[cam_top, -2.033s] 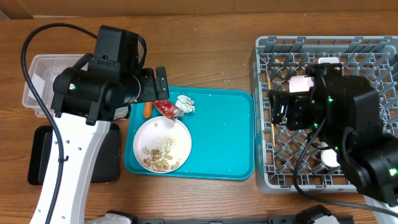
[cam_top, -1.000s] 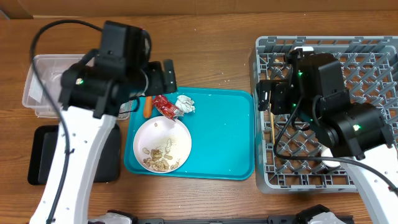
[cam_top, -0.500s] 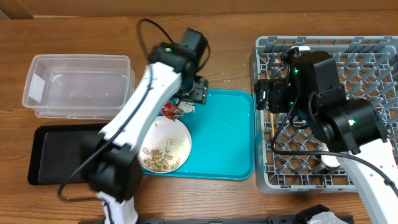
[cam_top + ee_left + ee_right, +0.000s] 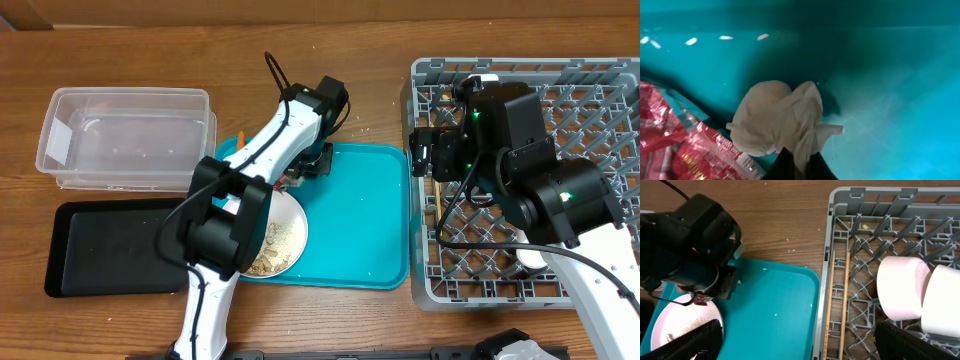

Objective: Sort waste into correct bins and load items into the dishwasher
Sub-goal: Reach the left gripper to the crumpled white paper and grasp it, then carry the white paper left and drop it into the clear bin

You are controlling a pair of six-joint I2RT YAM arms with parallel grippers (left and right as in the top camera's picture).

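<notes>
A brown wooden counter (image 4: 360, 90) carries everything; no more of the room shows. At its middle lies a teal tray (image 4: 360, 230), with a clear tub (image 4: 125, 135) to its left and a black tray (image 4: 100, 250) just in front of that tub. The grey dish rack (image 4: 420, 180) stands at the right. It holds two white bowls (image 4: 902, 287) on their sides and the chopsticks (image 4: 829, 310) lying along its left edge. The white plate (image 4: 290, 240) with beige scraps sits on the teal tray, partly hidden from above by the left arm stretched across it. The crumpled white tissue (image 4: 775, 117) lies on the teal tray, touching the red wrapper (image 4: 675, 135). The left gripper (image 4: 799, 167) is down on the tissue, its dark fingertips drawn close together with a fold of tissue pinched between them. The right gripper (image 4: 797, 327) hangs above the rack's left edge with its fingers spread wide, grasping nothing.
</notes>
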